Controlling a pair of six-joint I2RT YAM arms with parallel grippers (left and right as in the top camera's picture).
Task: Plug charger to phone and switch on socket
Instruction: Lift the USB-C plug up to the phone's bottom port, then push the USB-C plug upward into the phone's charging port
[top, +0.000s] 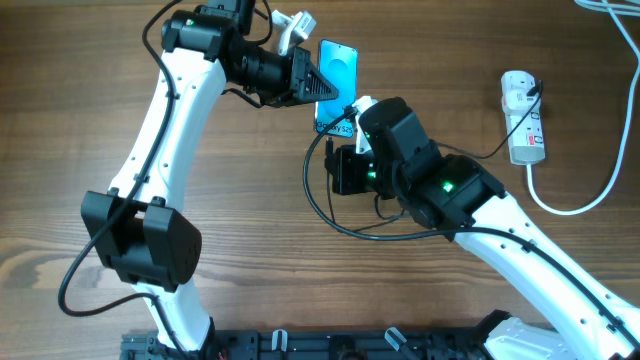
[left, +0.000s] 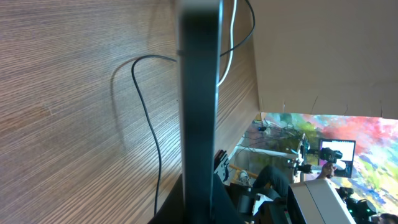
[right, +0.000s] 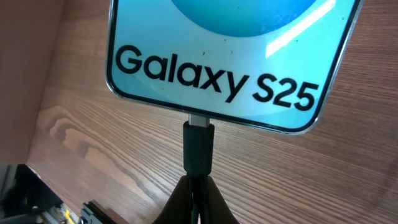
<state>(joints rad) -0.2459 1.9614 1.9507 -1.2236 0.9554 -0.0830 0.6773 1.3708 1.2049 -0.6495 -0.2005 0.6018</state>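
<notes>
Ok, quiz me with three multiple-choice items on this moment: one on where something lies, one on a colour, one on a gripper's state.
1. Where is the socket in the overhead view?
A. near the right edge, held by nothing
B. under the left arm
C. in a gripper

2. What colour is the phone screen?
A. red
B. blue-turquoise
C. black

3. What is the right gripper doing?
A. hanging open
B. shut on the charger plug at the phone's bottom edge
C. shut on a white cord

Answers:
1 A, it lies there with no gripper near it.
2 B, the right wrist view shows it lit that colour around the Galaxy S25 text.
3 B, its fingers pinch the black plug.
</notes>
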